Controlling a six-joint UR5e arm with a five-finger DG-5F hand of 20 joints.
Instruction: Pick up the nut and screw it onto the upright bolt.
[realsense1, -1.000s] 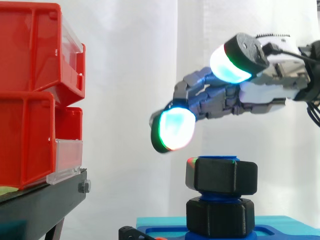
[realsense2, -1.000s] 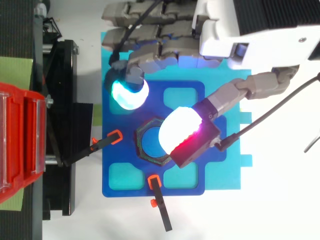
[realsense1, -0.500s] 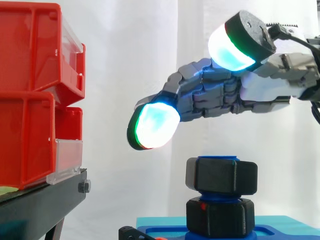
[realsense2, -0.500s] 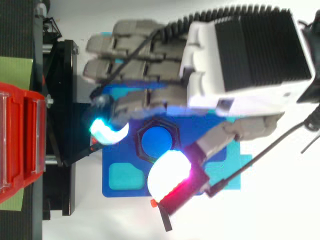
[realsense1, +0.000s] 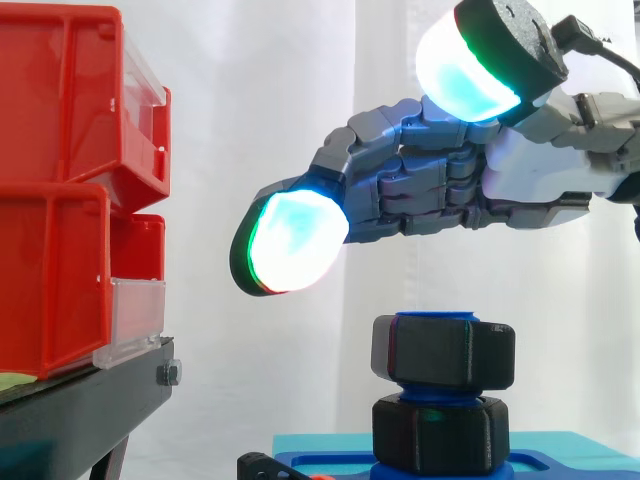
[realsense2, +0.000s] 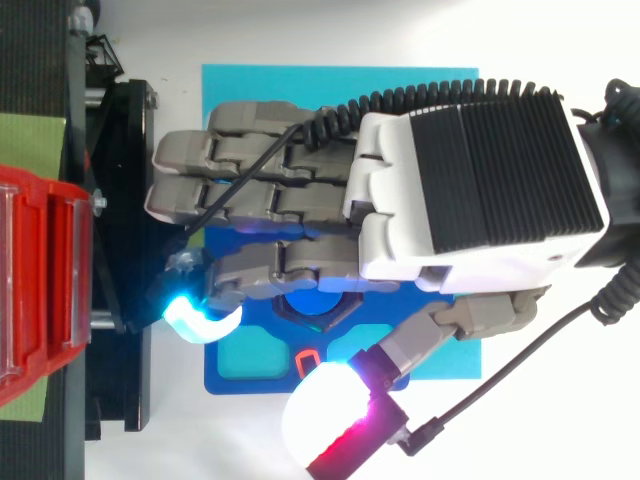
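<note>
The black hex nut (realsense1: 443, 352) sits threaded on the upright blue bolt (realsense1: 435, 319), above a second black hex piece (realsense1: 440, 432) at the bolt's foot. The bolt stands on a blue plate (realsense2: 245, 370). My hand (realsense1: 530, 180) hovers above the nut, clear of it, with its fingers stretched out to the left and relaxed, holding nothing. One glowing fingertip (realsense1: 290, 243) hangs left of and above the nut. The thumb pad (realsense1: 468, 80) points down and to the left. From above, the hand (realsense2: 470, 190) covers most of the bolt, whose blue top (realsense2: 310, 303) peeks out under the fingers.
Stacked red bins (realsense1: 70, 190) on a black stand (realsense1: 80, 410) fill the left side, close to the fingertips. The blue plate rests on a cyan base (realsense2: 300, 80). An orange-tipped clamp (realsense2: 308, 358) grips the plate's near edge.
The hand has reached further left; in the top view it slid down the picture over the bolt. The nut stays on the bolt.
</note>
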